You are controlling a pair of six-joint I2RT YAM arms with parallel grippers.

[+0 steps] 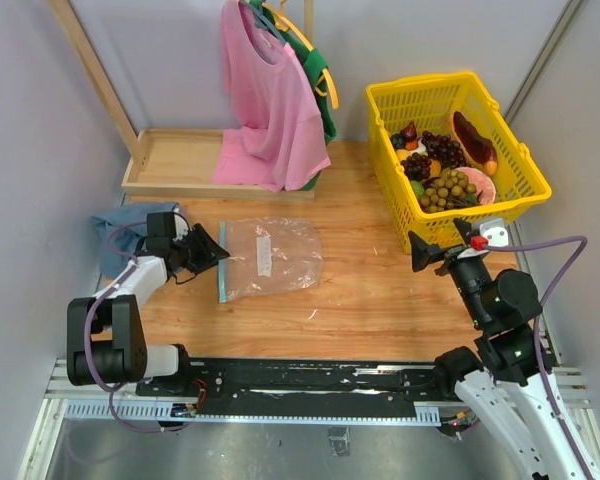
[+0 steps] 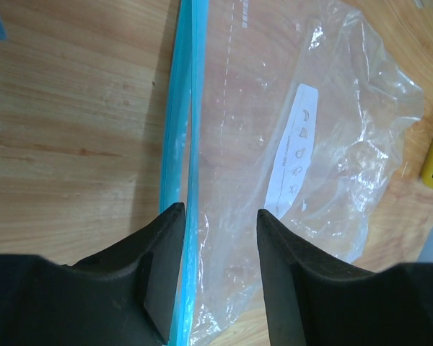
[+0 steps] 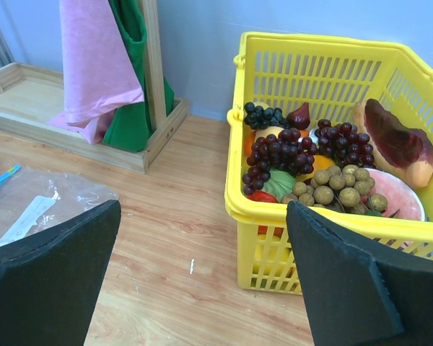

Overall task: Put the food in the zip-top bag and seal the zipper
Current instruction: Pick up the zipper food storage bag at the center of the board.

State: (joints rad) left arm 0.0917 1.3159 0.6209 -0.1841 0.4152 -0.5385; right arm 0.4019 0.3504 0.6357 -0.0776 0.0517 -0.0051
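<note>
Teal zipper [image 2: 180, 130] on clear zip-top bag [image 2: 332, 144], yellow basket [image 3: 325, 68], purple grapes [image 3: 281, 151], pink shirt [image 1: 270, 100].

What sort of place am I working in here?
Probably a robot test cell staged like a home corner: plain partition walls, a wooden tabletop, shirts hung on a wooden rack, and a yellow basket of toy food.

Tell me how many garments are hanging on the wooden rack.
2: a pink shirt in front, and a green garment mostly hidden behind it. More could be hidden behind them.
</note>
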